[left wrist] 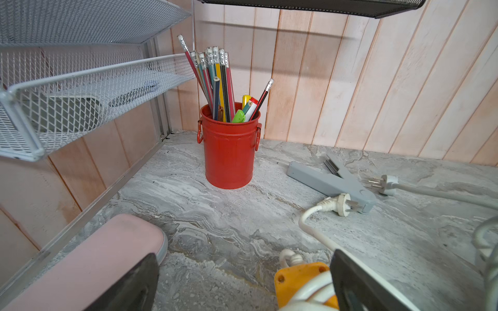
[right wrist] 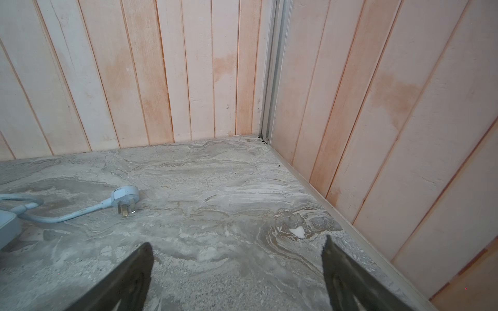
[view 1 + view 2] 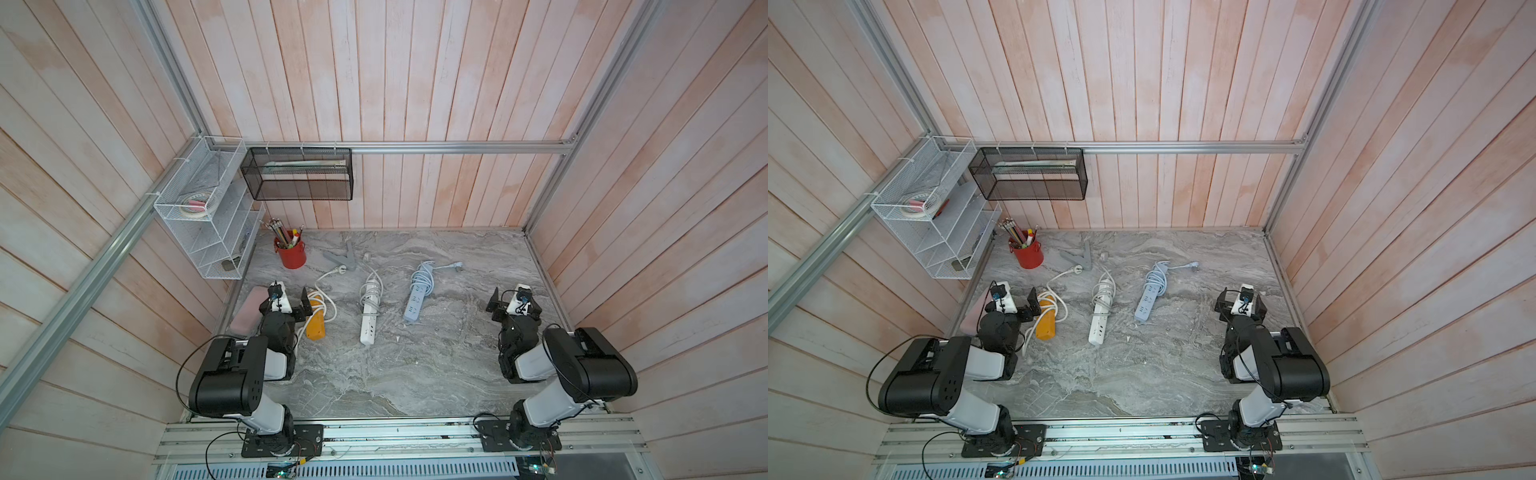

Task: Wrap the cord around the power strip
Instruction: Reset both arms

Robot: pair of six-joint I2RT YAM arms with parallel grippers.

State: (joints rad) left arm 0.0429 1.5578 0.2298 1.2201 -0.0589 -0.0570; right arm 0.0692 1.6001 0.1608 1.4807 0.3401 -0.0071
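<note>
My left gripper (image 1: 244, 255) and right gripper (image 2: 237, 242) hang released, black jaws spread wide over the veined grey marble bench (image 3: 415, 374). The blocky orange power strip (image 3: 316, 326) lies near the bench's left edge, just beside my left jaws. Its smooth white cord (image 3: 328, 305) loops loosely over it. A slim white power strip (image 3: 369, 322) and a pale blue power strip (image 3: 412, 307) lie mid-bench, their cords bundled.

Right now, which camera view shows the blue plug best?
The right wrist view: the blue plug lies close, prongs visible. In both top views the blue plug looks tiny. The left wrist view misses it.
</note>
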